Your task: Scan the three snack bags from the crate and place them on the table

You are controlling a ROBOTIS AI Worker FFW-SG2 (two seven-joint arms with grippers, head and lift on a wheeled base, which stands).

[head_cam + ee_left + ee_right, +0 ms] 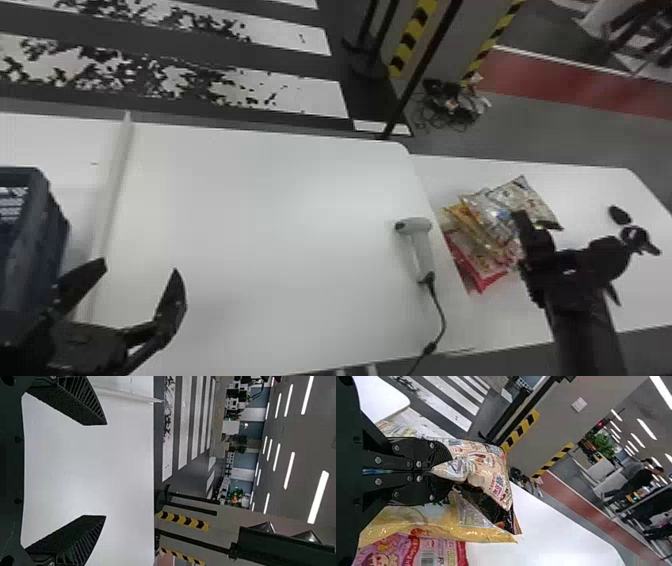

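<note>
1. Pinching a corner of the patterned bag [488,469] with my right hand [521,219], over the right-hand worktop [590,195]. The head view puts it at the pile; the right wrist view adds the grip itself, my right hand's [449,469] tips closed together on a crumpled corner.
2. Patterned bag tops the pile, its lower part black in the right wrist view. The yellow bag [431,524] lies below it, with the pink bag [411,554] next to the yellow one. The head view shows the snack bags overlapping; can't tell exactly how many.
3. My left hand [140,267] is over the main worktop [280,210], near the crate [40,260]. Its fingers are wide apart; the left wrist view shows both facing each other with white worktop behind.
4. Head view gives the crate at far left, dark blue, contents too unclear to name. A pale raised strip [116,170] runs across the worktop between crate and scanner.
5. Scanner [421,245] lies on the main worktop near its right edge, just beside the pile, cable [442,320] running off toward me.
6. Small dark oval item [620,215] on the right-hand worktop, well apart from the bags.
</note>
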